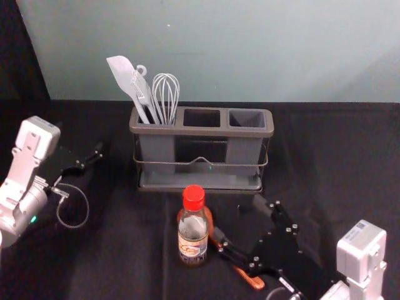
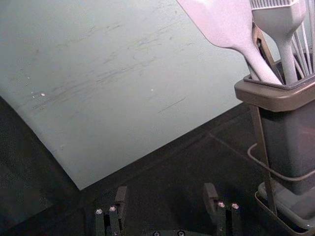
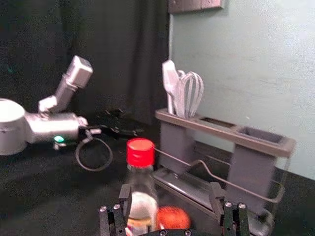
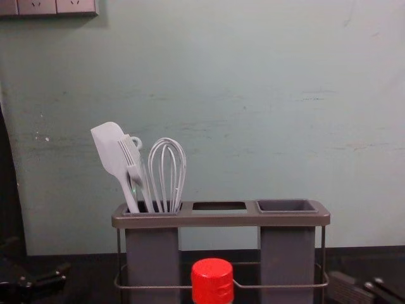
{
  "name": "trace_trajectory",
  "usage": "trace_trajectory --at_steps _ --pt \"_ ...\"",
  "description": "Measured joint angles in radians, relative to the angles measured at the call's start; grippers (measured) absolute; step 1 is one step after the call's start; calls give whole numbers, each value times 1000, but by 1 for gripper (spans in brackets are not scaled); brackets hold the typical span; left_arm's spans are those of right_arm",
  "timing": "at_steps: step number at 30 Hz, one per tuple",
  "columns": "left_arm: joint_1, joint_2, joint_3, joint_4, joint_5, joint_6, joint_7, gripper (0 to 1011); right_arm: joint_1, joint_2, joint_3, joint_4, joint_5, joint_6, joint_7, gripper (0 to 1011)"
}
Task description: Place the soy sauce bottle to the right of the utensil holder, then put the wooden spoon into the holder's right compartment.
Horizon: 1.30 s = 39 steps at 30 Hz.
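Observation:
The soy sauce bottle [image 1: 192, 234], red-capped, stands upright in front of the utensil holder [image 1: 201, 130]. Behind and beside it lies the wooden spoon [image 1: 251, 279], its bowl partly hidden by the bottle and its handle passing beneath my right gripper [image 1: 239, 219]. That gripper is open, just right of the bottle; in the right wrist view, the bottle [image 3: 141, 187] and spoon bowl [image 3: 172, 218] show beyond the right gripper [image 3: 170, 191]. The holder's right compartment [image 4: 286, 206] is empty. My left gripper [image 1: 89, 161] is parked left of the holder; in its wrist view the left gripper [image 2: 166, 191] is open.
A grey spatula [image 1: 128, 76], a brush and a whisk [image 1: 166, 94] stand in the holder's left compartment. A wire rail [image 1: 200, 161] runs across the holder's front. The wall [image 1: 250, 50] rises behind the black-covered table [image 1: 119, 250].

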Motion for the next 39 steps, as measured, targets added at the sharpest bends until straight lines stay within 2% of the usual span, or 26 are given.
trace_trajectory --at_steps 7,15,23,30,39 --pt "0 0 0 0 0 0 0 1000 36 -35 -17 -3 1 33 42 1003" --pt "0 0 0 0 0 0 0 1000 126 -88 -38 44 19 103 120 1002" --pt "0 0 0 0 0 0 0 1000 178 -137 -39 93 27 132 159 1003" --pt "0 0 0 0 0 0 0 1000 199 -175 -36 121 41 146 196 1003" --pt "0 0 0 0 0 0 0 1000 200 -200 -19 133 42 150 220 1002"
